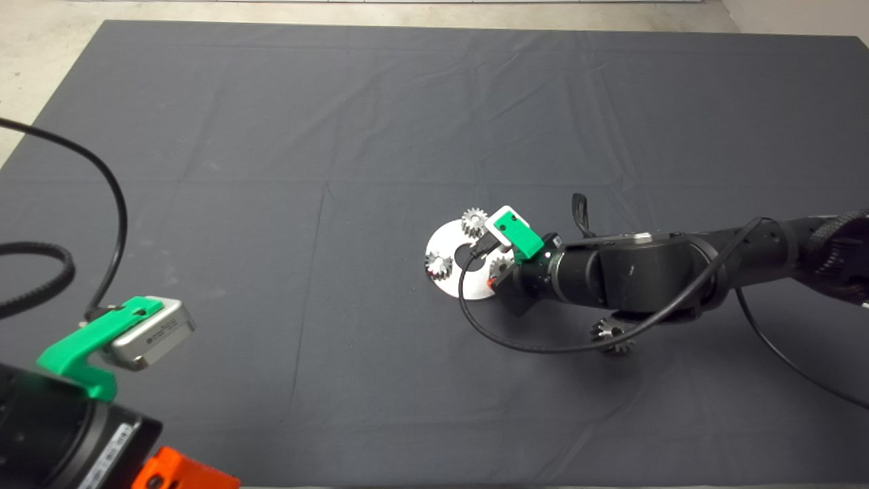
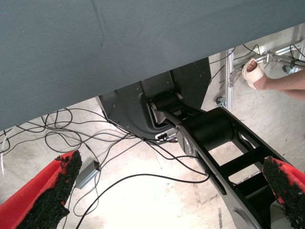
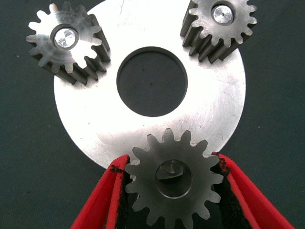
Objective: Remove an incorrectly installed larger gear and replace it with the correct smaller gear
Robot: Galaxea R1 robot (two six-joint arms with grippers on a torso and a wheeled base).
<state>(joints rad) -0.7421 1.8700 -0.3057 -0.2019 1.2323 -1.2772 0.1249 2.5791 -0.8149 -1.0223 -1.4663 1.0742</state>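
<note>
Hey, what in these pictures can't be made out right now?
- Head view: the right end effector and the smaller gear are hidden under the wrist camera and forearm.
- Head view: the larger gear lies on the mat, half covered by the right arm.
- Right wrist view: the plate runs past the picture's edge.

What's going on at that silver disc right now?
Right gripper shut on smaller gear, seating it on disc's peg. Larger gear off, on mat under right arm. Left gripper parked, open. Nothing in the way.
</note>
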